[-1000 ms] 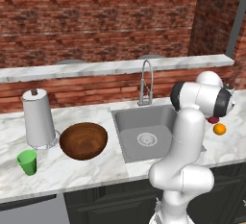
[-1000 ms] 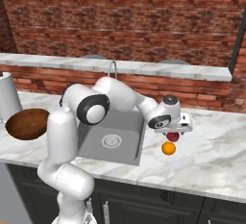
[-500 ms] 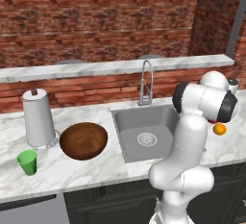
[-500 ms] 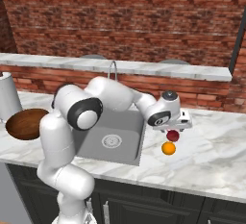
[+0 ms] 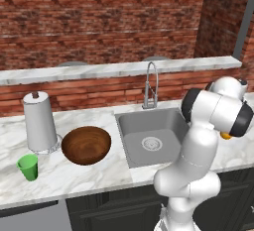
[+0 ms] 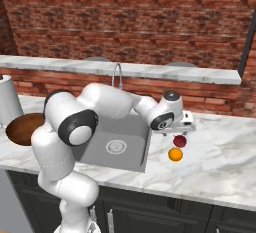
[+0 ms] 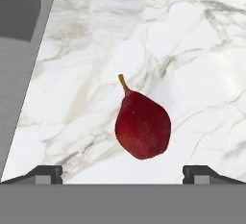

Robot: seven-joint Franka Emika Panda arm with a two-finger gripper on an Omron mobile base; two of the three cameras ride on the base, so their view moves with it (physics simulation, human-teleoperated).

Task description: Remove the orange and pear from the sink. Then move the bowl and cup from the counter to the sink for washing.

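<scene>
Now wide-open claw (image 7: 122, 174) hovers above smooth, tapered dark red pear (image 7: 142, 126) on veined marble counter (image 7: 192, 64).

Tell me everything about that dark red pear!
The pear is small and dark red, smooth-skinned, rounded at one end and tapering to a short yellowish stem. It lies on its side on the white marble counter, to the right of the sink, already out of the basin. The orange sits close beside it. The open gripper hangs just above it, not touching.
</scene>
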